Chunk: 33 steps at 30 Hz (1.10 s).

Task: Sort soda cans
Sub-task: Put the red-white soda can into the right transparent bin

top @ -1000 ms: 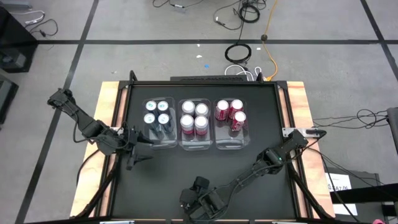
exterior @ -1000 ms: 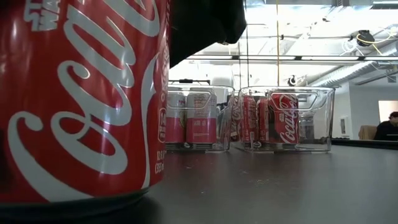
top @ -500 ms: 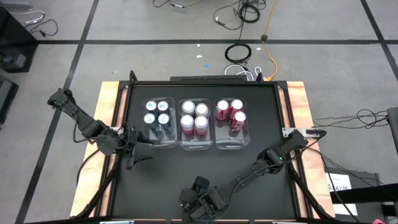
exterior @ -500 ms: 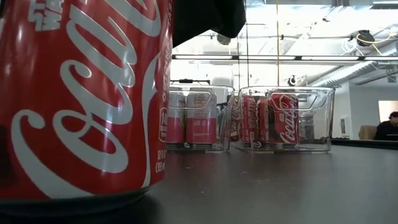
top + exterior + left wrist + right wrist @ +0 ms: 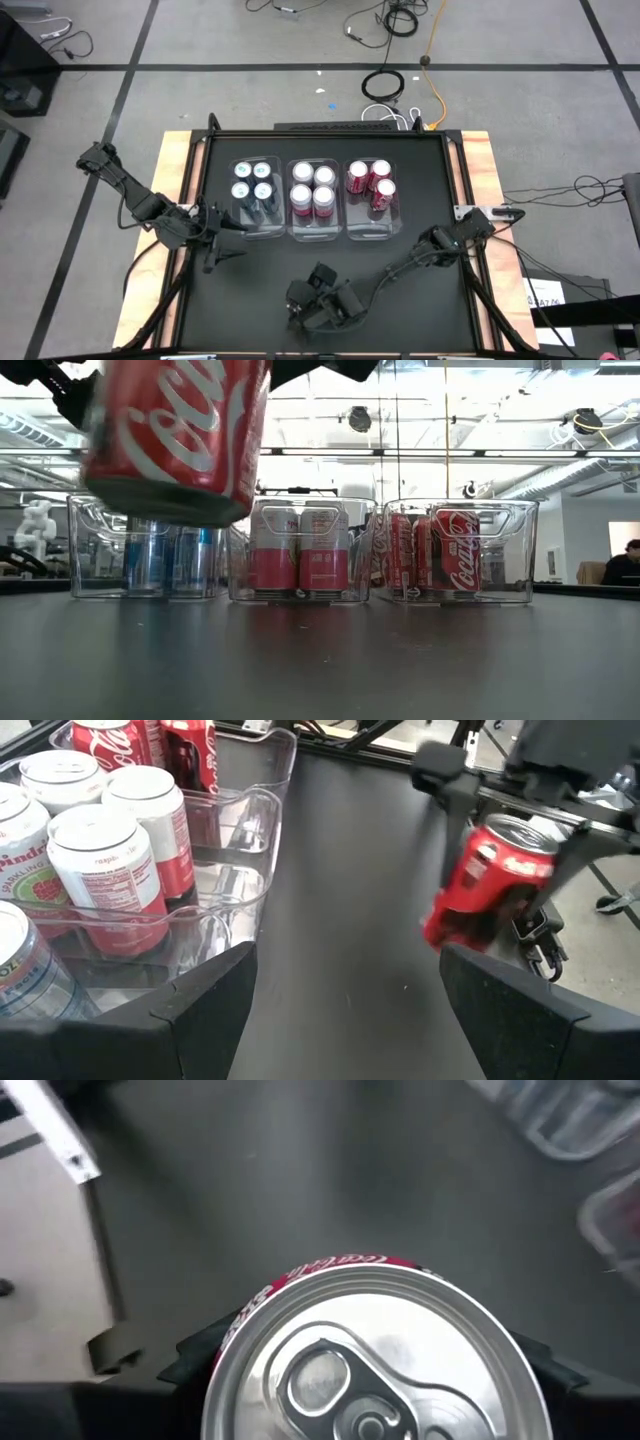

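The left hand (image 5: 222,243) waits spread beside the teal-can bin (image 5: 254,224). The right hand (image 5: 312,305) pinches a red Coca-Cola can (image 5: 175,440), tilted, off the surface (image 5: 420,190); the red-can bin (image 5: 373,228) lies ahead to its right, nearer this arm.

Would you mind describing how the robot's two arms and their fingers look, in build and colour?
Both arms are dark, nearly black, slim jointed links with bulkier housings at the joints. The left gripper ends in two flat, angular dark fingers, wedge-shaped as seen from its wrist. The right gripper has a boxy black head with matching dark fingers. No markings show.
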Motion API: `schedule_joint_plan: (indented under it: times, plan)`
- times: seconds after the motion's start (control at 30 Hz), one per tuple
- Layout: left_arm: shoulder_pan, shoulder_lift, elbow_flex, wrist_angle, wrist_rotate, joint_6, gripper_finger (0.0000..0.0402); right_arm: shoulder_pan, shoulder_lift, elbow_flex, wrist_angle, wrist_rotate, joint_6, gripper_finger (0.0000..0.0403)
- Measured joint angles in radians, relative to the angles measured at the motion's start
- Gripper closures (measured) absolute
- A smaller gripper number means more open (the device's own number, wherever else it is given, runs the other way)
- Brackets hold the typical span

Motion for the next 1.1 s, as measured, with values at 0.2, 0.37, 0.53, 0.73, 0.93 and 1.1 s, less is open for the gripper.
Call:
schedule_joint_plan:
  times: [0.2,0.37,0.53,0.73,0.93,1.1]
  plan:
    - [0.000,0.000,0.000,0.000,-0.005,0.000,0.0077,-0.060,-0.069,0.000,-0.106,0.028,-0.011,0.0106]
    - [0.000,0.000,0.000,0.000,-0.007,0.000,0.0077,-0.120,-0.129,0.000,-0.235,0.027,-0.056,0.0102]
    - [0.000,0.000,0.000,-0.001,-0.008,0.000,0.0077,-0.192,-0.208,0.000,-0.331,0.006,-0.150,0.0100]
    - [0.000,0.000,0.000,0.000,-0.014,0.001,0.0077,-0.275,-0.275,0.001,-0.443,0.009,-0.301,0.0100]
    - [0.000,0.000,0.000,0.000,-0.014,0.001,0.0077,-0.324,-0.316,0.002,-0.550,0.003,-0.422,0.0099]
    - [0.000,0.000,0.000,0.000,-0.039,0.001,0.0077,-0.357,-0.327,0.001,-0.590,0.005,-0.496,0.0099]
